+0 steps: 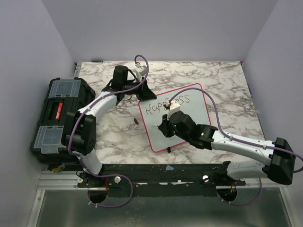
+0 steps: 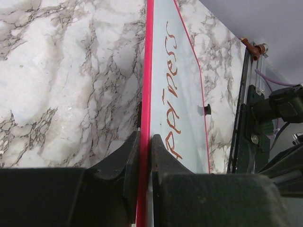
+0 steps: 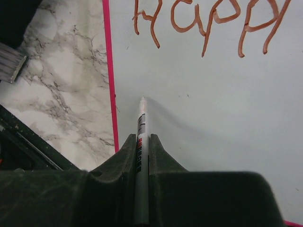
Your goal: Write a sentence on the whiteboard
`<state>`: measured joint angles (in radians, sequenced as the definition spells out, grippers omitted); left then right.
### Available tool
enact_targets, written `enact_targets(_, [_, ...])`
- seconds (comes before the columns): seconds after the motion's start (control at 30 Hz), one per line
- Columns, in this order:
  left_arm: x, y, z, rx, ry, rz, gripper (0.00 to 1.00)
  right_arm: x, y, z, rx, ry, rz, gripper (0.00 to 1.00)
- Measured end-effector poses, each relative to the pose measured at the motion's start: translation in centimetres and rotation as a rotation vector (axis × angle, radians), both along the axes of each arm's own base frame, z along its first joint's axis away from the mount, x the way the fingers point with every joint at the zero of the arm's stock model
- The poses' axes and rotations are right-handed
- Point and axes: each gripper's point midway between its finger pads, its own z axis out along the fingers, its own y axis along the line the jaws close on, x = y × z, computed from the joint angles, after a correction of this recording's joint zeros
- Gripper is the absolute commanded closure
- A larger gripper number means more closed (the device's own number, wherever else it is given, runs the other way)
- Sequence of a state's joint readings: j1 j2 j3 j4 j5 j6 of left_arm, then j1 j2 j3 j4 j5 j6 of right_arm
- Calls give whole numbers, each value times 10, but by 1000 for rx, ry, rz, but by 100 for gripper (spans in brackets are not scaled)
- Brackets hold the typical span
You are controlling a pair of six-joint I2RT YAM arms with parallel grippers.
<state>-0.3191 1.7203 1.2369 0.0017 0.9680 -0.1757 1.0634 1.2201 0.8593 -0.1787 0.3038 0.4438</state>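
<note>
Pressed around a white-barrelled marker (image 3: 140, 124), the right gripper (image 3: 142, 142) is seen closest, its jaws shut on the barrel so that the tip is aimed at the whiteboard (image 3: 213, 118). The tip is held just inside the pink frame, under the first line of the sentence (image 3: 213, 19), apparently where a second line would be started; whether contact is made cannot be told. The whiteboard is laid at an angle on the marble desk (image 1: 118, 135), right of centre. Its frame is pinched near the far left corner by the left gripper (image 2: 144, 142), presumably so that sliding under the strokes is prevented. Only "Happiness" is written.
</note>
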Motion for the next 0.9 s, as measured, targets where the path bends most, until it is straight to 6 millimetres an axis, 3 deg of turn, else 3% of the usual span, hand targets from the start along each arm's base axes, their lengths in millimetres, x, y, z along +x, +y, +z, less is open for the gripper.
enact_targets(0.13, [-4, -2, 4, 4, -33, 0, 100, 2, 6, -8, -27, 7, -4, 99])
enact_targets(0.43, [-7, -2, 4, 6, -63, 5, 100, 3, 25, -5, -45, -15, -28, 99])
enact_targets(0.9, [-7, -2, 4, 6, -78, 9, 100, 11, 11, -4, -74, -33, -141, 99])
